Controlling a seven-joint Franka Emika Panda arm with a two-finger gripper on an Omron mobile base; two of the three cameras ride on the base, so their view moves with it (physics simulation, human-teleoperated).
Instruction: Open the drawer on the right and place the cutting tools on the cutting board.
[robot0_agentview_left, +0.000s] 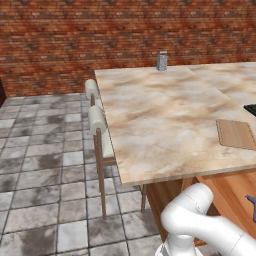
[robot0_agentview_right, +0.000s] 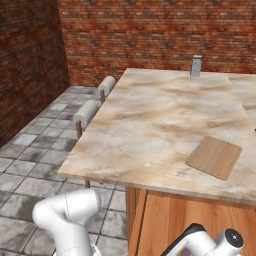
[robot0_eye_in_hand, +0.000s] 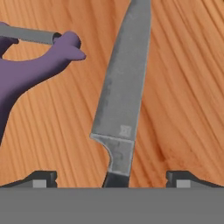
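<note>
Down in the open drawer (robot0_eye_in_hand: 183, 87), the gripper (robot0_eye_in_hand: 112, 178) hangs with its jaws spread wide, one tip on either side of the knife (robot0_eye_in_hand: 122, 87) — nothing held. The knife lies flat on the drawer's wood, grey blade running away from the hand. Just beside it lies the purple tool (robot0_eye_in_hand: 30, 74). The board (robot0_agentview_right: 215, 157) rests on the counter (robot0_agentview_right: 150, 120), bare.

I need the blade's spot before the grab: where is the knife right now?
In the hand view, the knife lies on the drawer's wooden floor, between the open claw's fingertips, right of the purple tool.
</note>
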